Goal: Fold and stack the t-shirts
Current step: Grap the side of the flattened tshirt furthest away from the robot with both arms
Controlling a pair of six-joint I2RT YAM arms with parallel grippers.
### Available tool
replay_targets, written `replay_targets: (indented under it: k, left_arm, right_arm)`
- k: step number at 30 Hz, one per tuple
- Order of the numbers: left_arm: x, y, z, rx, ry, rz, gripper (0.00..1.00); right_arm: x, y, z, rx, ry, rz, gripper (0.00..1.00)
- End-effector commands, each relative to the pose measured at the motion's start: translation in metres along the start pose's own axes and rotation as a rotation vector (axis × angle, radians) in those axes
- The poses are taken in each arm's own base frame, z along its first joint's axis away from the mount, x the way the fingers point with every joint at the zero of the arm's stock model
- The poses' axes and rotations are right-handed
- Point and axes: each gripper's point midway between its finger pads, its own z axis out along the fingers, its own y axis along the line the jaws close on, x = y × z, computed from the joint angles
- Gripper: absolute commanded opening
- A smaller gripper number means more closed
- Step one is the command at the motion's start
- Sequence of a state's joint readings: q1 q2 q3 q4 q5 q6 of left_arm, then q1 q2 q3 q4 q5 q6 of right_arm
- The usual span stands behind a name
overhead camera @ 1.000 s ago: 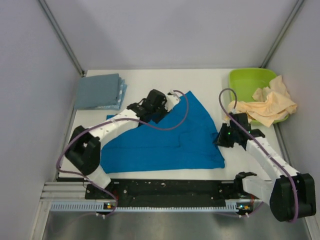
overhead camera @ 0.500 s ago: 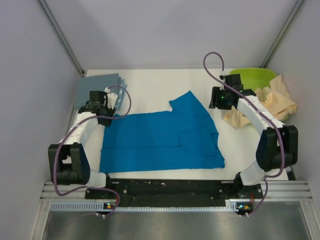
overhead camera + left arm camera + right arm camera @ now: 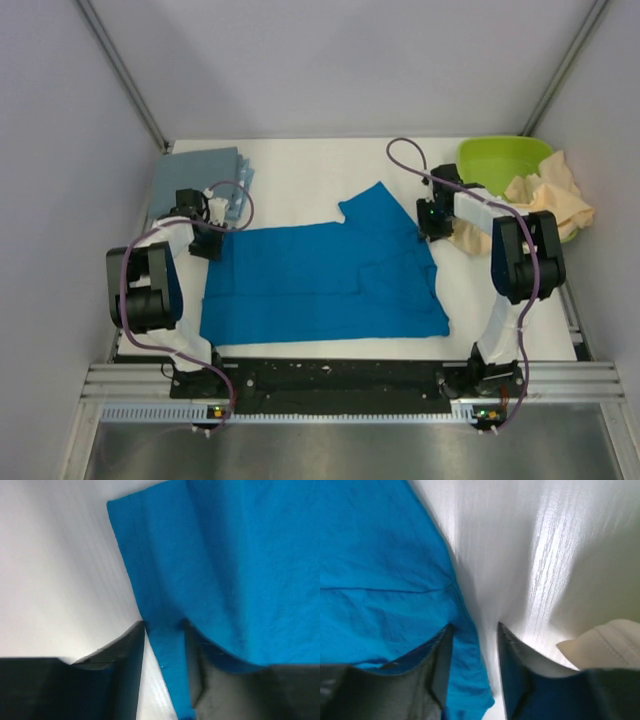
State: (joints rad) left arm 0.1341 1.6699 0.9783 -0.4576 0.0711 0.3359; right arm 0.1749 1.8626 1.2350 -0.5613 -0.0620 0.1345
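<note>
1. The left gripper (image 3: 162,625) has its jaws apart; the hem of the bright blue t-shirt (image 3: 225,555) runs through the gap; bare white table (image 3: 60,580) shows beside the cloth, so nothing is clamped.
2. The right gripper (image 3: 474,626) also has its jaws apart, straddling the shirt's opposite edge; it is not pinched.
3. From above, the blue shirt lies spread mid-table; the left gripper is at its 10 o'clock corner, the right gripper at its 2 o'clock edge.
4. The grey-blue t-shirts (image 3: 195,180) lie folded and stacked at the table's 10 o'clock corner, just beyond the left gripper.
5. The cream-peach t-shirt (image 3: 540,205) sits crumpled at 2 o'clock, draped over the lime-green tub (image 3: 500,158).
</note>
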Motion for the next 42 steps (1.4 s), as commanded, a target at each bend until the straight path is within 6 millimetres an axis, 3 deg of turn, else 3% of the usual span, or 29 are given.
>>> replay_targets:
  k: [1, 2, 5, 12, 14, 16, 17, 18, 21, 23, 26, 29, 32, 33, 36, 40, 42]
  left_arm:
    - [0.016, -0.01, 0.015, 0.052, 0.064, -0.018, 0.2]
    - [0.017, -0.01, 0.014, 0.052, 0.072, -0.022, 0.01]
    - [0.021, -0.002, 0.008, 0.019, 0.09, -0.029, 0.0]
    - [0.047, 0.03, -0.01, -0.118, 0.157, -0.047, 0.0]
    - [0.05, 0.028, -0.013, -0.099, 0.16, -0.044, 0.14]
    - [0.046, 0.02, -0.018, -0.054, 0.147, -0.034, 0.39]
    - [0.039, 0.015, -0.022, -0.019, 0.124, -0.032, 0.47]
    - [0.031, 0.014, -0.028, -0.004, 0.105, -0.026, 0.55]
    - [-0.004, 0.016, -0.053, 0.051, -0.002, -0.002, 0.61]
    - [-0.034, 0.021, -0.072, 0.073, -0.095, 0.002, 0.63]
    - [-0.061, 0.036, -0.077, 0.047, -0.158, 0.0, 0.62]
    - [-0.074, 0.039, -0.064, 0.093, -0.139, -0.024, 0.62]
    - [-0.076, 0.046, -0.05, 0.11, -0.103, -0.043, 0.62]
    - [-0.077, 0.051, -0.044, 0.097, -0.097, -0.039, 0.62]
    - [-0.076, 0.06, -0.031, 0.081, -0.072, -0.03, 0.62]
    - [-0.076, 0.068, -0.021, 0.07, -0.06, 0.019, 0.62]
    - [-0.074, 0.07, -0.019, 0.072, -0.048, 0.053, 0.62]
  right_arm:
    - [-0.003, 0.01, 0.011, -0.043, -0.003, -0.007, 0.3]
    - [-0.001, 0.011, 0.011, -0.052, 0.0, -0.004, 0.23]
    - [0.002, 0.009, 0.005, -0.04, -0.008, 0.014, 0.0]
    - [0.004, -0.012, -0.003, 0.045, -0.018, 0.031, 0.0]
    - [0.002, -0.009, -0.004, 0.031, -0.014, 0.022, 0.0]
    - [-0.002, -0.006, -0.006, 0.012, -0.018, 0.016, 0.02]
    - [-0.008, -0.001, -0.01, -0.009, -0.027, 0.006, 0.1]
    - [-0.017, 0.004, -0.015, -0.036, -0.047, -0.007, 0.16]
    - [-0.055, 0.022, -0.041, -0.118, -0.148, -0.048, 0.39]
    - [-0.09, 0.036, -0.061, -0.164, -0.238, -0.075, 0.46]
    - [-0.144, 0.059, -0.078, -0.198, -0.364, -0.113, 0.49]
    - [-0.181, 0.079, -0.057, -0.185, -0.401, -0.133, 0.5]
    - [-0.197, 0.098, -0.017, -0.187, -0.376, -0.146, 0.5]
    - [-0.194, 0.095, 0.008, -0.157, -0.341, -0.143, 0.5]
    - [-0.194, 0.092, 0.046, -0.057, -0.291, -0.185, 0.5]
    - [-0.182, 0.092, 0.078, 0.04, -0.197, -0.276, 0.5]
    - [-0.179, 0.097, 0.081, 0.03, -0.164, -0.315, 0.48]
